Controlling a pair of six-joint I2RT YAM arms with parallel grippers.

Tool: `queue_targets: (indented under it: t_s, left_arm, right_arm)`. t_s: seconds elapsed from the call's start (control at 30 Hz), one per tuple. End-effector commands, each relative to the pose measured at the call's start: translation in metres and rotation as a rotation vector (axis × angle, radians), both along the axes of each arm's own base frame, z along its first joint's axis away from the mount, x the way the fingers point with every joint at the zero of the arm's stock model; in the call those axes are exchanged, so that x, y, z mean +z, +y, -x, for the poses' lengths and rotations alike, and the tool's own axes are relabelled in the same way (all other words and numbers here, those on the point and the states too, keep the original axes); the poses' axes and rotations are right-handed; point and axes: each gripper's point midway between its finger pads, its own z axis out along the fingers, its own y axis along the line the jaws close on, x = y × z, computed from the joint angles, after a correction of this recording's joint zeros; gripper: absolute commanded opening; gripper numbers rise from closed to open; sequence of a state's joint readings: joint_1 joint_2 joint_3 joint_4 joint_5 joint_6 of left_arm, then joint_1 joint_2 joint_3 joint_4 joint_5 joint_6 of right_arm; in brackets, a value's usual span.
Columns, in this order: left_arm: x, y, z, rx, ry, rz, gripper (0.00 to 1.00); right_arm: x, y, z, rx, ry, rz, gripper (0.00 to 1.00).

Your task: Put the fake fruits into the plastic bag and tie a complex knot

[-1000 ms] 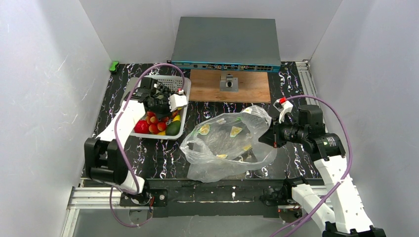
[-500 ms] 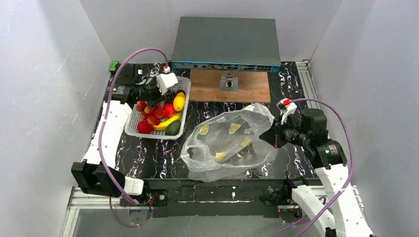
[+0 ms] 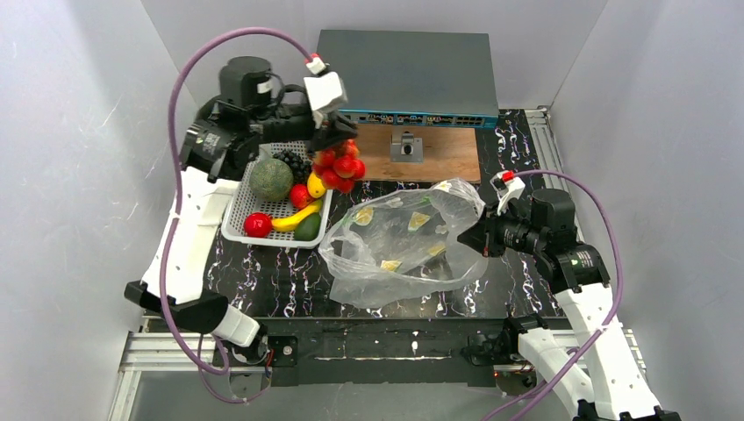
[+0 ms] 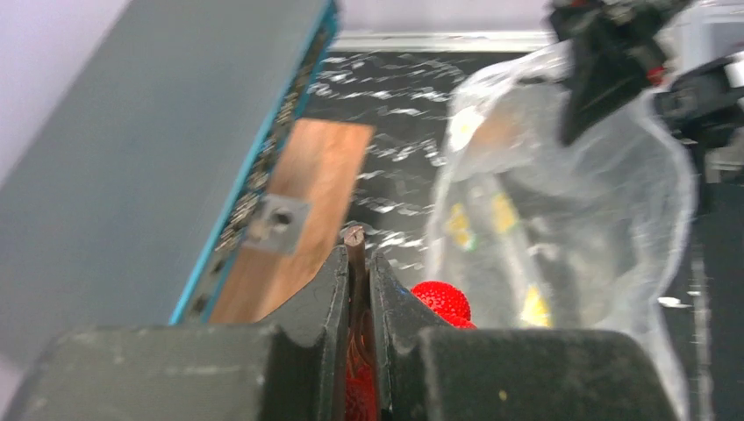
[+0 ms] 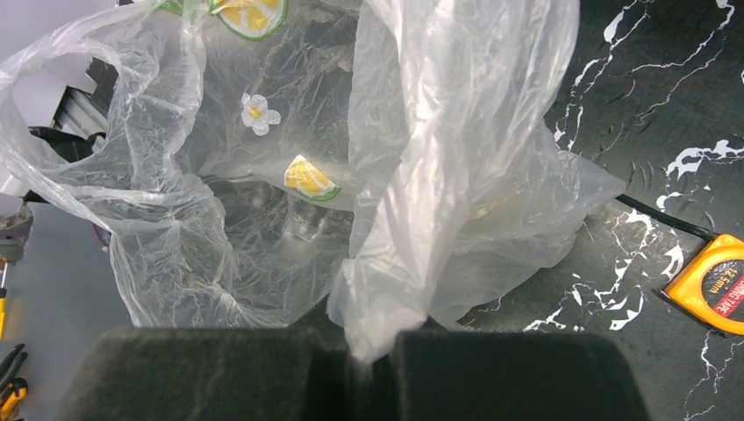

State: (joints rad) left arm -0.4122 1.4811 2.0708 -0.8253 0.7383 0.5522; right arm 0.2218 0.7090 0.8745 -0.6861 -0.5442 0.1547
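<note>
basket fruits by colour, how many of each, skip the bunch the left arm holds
green: 2, round melon, avocado
yellow: 2, lemon, banana
red: 2, near-corner fruit, fruit by the lemon
dark: 1, grape bunch
total: 7, red cluster left out

One plastic bag (image 3: 395, 254), one white basket (image 3: 230, 219), one red-orange fruit cluster (image 3: 340, 167), one tape measure (image 5: 715, 282)

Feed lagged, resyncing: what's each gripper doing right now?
Left gripper: shut on the stem of the red fruit cluster.
Right gripper: shut on the edge of the plastic bag.
</note>
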Motion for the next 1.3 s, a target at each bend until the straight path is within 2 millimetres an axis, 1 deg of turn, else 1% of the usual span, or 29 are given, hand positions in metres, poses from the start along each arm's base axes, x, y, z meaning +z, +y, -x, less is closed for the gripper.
queue_targets:
  t_s: [0.0, 0.1, 0.17, 0.23, 0.27, 0.33, 0.37, 0.4, 0.47, 0.5, 0.57, 0.63, 0.73, 0.77, 0.8, 0.97, 1.03, 1.07, 1.1, 1.17, 1.27]
  left_arm:
    - [-0.013, -0.062, 0.040, -0.213, 0.139, 0.074, 0.00]
    - [-0.039, -0.097, 0.058, -0.290, 0.146, 0.102, 0.00]
    - [-0.056, -0.115, 0.071, -0.340, 0.177, 0.098, 0.00]
    - [-0.074, -0.129, 0.084, -0.382, 0.212, 0.076, 0.00]
    - [-0.087, -0.133, 0.089, -0.401, 0.221, 0.053, 0.00]
    - [-0.125, -0.136, 0.089, -0.395, 0.247, -0.008, 0.00]
    - [-0.146, -0.134, 0.088, -0.387, 0.262, -0.044, 0.00]
    - [-0.173, -0.129, 0.088, -0.375, 0.292, -0.091, 0.00]
    - [-0.209, -0.119, 0.087, -0.351, 0.302, -0.172, 0.00]
    - [-0.224, -0.111, 0.091, -0.359, 0.308, -0.219, 0.00]
    - [-0.248, -0.095, 0.101, -0.393, 0.321, -0.305, 0.00]
    - [-0.271, -0.074, 0.111, -0.435, 0.331, -0.424, 0.00]
    - [-0.299, -0.051, 0.113, -0.446, 0.352, -0.575, 0.00]
    - [-0.305, -0.048, 0.113, -0.452, 0.355, -0.599, 0.00]
    - [-0.307, -0.049, 0.111, -0.449, 0.359, -0.601, 0.00]
    - [-0.298, -0.078, 0.094, -0.387, 0.391, -0.512, 0.31]
    - [-0.287, -0.092, 0.084, -0.362, 0.383, -0.466, 0.43]
    - [-0.277, -0.099, 0.079, -0.349, 0.367, -0.434, 0.48]
    - [-0.266, -0.105, 0.075, -0.338, 0.353, -0.403, 0.55]
    - [-0.239, -0.115, 0.072, -0.337, 0.324, -0.332, 0.67]
    - [-0.186, -0.128, 0.072, -0.333, 0.302, -0.201, 0.75]
  right_arm:
    - [0.009, 0.001, -0.012, -0.026, -0.042, -0.018, 0.01]
    - [0.009, 0.001, -0.017, -0.032, -0.048, -0.018, 0.01]
    - [0.012, 0.001, -0.019, -0.035, -0.053, -0.022, 0.01]
    - [0.015, 0.001, -0.021, -0.038, -0.059, -0.021, 0.01]
    - [0.016, 0.001, -0.022, -0.040, -0.060, -0.020, 0.01]
    - [0.018, 0.000, -0.024, -0.047, -0.062, -0.015, 0.01]
    - [0.019, 0.000, -0.024, -0.048, -0.066, -0.013, 0.01]
    - [0.020, -0.001, -0.025, -0.049, -0.072, -0.009, 0.01]
    - [0.022, -0.002, -0.024, -0.051, -0.075, -0.004, 0.01]
    - [0.023, -0.002, -0.024, -0.052, -0.075, -0.001, 0.01]
    - [0.025, -0.004, -0.023, -0.056, -0.080, 0.006, 0.01]
    - [0.027, -0.006, -0.023, -0.063, -0.083, 0.014, 0.01]
    - [0.029, -0.007, -0.023, -0.068, -0.083, 0.018, 0.01]
    - [0.028, -0.007, -0.023, -0.066, -0.080, 0.017, 0.01]
    - [0.027, -0.006, -0.023, -0.063, -0.075, 0.016, 0.01]
    - [0.014, -0.005, -0.021, -0.053, -0.052, 0.019, 0.01]
    - [0.013, -0.004, -0.020, -0.044, -0.047, 0.011, 0.01]
    - [0.013, -0.003, -0.019, -0.039, -0.045, 0.009, 0.01]
    - [0.013, -0.003, -0.019, -0.038, -0.044, 0.008, 0.01]
    - [0.013, -0.002, -0.020, -0.035, -0.043, 0.009, 0.01]
    - [0.013, -0.001, -0.018, -0.023, -0.038, 0.005, 0.01]
